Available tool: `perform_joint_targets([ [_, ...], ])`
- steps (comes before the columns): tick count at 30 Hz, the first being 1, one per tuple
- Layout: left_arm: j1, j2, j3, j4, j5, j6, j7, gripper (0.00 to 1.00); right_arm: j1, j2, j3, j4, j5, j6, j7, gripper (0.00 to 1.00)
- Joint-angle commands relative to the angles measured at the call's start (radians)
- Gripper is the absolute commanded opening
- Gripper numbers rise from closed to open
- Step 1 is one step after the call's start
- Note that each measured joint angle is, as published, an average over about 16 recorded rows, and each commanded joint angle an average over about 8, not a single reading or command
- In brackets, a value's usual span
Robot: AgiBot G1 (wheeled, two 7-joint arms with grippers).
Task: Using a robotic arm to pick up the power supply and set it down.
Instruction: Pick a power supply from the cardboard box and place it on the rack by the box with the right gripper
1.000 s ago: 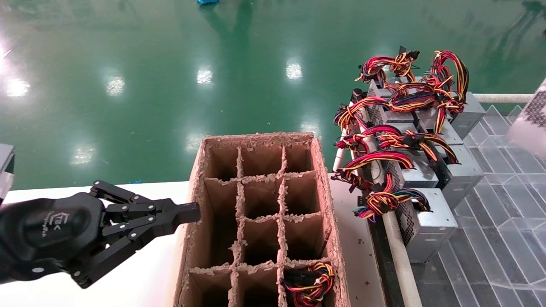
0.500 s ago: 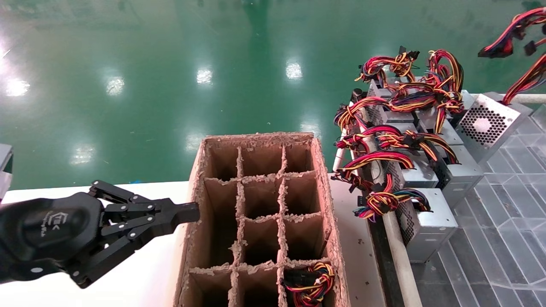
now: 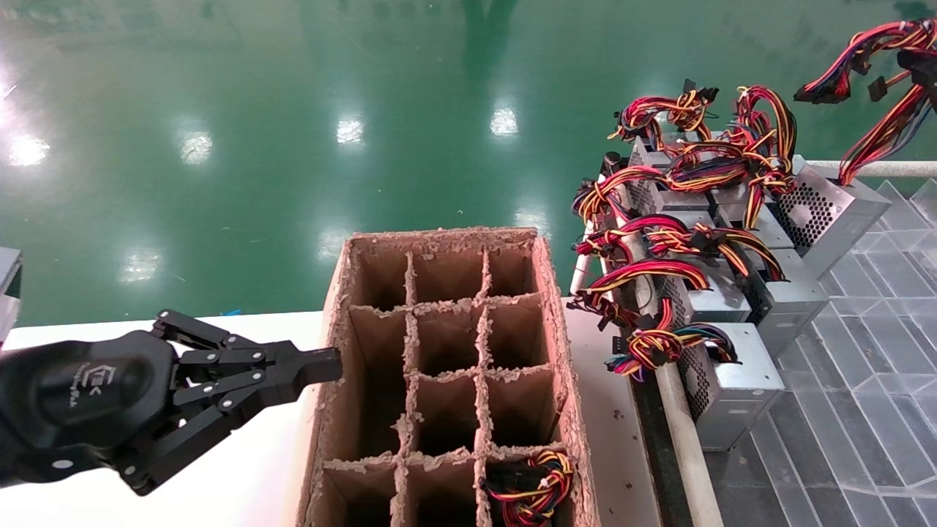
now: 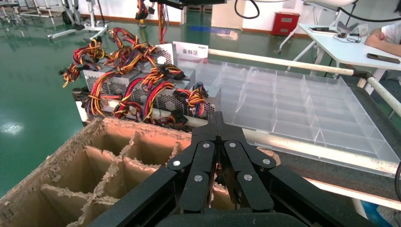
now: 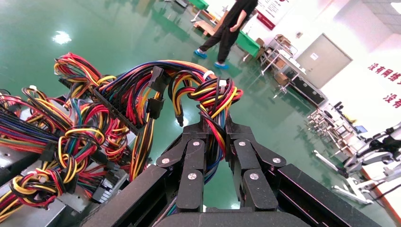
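From the head view, the left hand (image 3: pixel 322 364) is held high over the white tabletop (image 3: pixel 241 468), its black fingers pressed together with the tips above the rim of the cardboard box (image 3: pixel 344 307). The box is split into a grid of cells, and the nearest right-hand cell holds a bundle of coloured wires (image 3: pixel 531 487). To the right of the box, a row of metal boxes (image 3: pixel 732 380) with red, yellow and black cables stands along a rail beside a clear plastic tray (image 3: pixel 864 351). At the far end of that row, the power supply (image 3: pixel 834 201) hangs tilted, its perforated face turned toward the row and close against it; whether its lower corner touches the tray cannot be told. Its cable bundle (image 3: pixel 878 124) rises to the upper right edge, where the right hand's black fingertips just show.

The left wrist view shows the left hand (image 4: pixel 216 120) with fingers together, pointing over the ragged rim of the cardboard box (image 4: pixel 94 156) toward the row of metal boxes (image 4: pixel 165 97) and the clear tray (image 4: pixel 302 104).

The right wrist view shows the right hand (image 5: pixel 215 125) pinching the cable bundle (image 5: pixel 208 94) between its fingers (image 5: pixel 239 142), with the cables looping above more wired boxes (image 5: pixel 56 142) and the green floor (image 5: pixel 118 33).
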Motion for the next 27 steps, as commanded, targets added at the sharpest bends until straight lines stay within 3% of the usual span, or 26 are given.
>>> perform_joint_targets([
  [1, 0.000, 0.000, 0.000, 0.000, 0.000, 0.000, 0.000, 0.00, -0.009, 0.000, 0.001, 0.009, 0.001, 0.008, 0.004, 0.00],
  [13, 0.000, 0.000, 0.000, 0.000, 0.000, 0.000, 0.000, 0.00, -0.074, 0.024, 0.001, 0.110, 0.005, 0.049, 0.064, 0.00],
  [27, 0.000, 0.000, 0.000, 0.000, 0.000, 0.000, 0.000, 0.00, -0.216, 0.006, 0.026, 0.277, 0.059, 0.106, 0.149, 0.00],
])
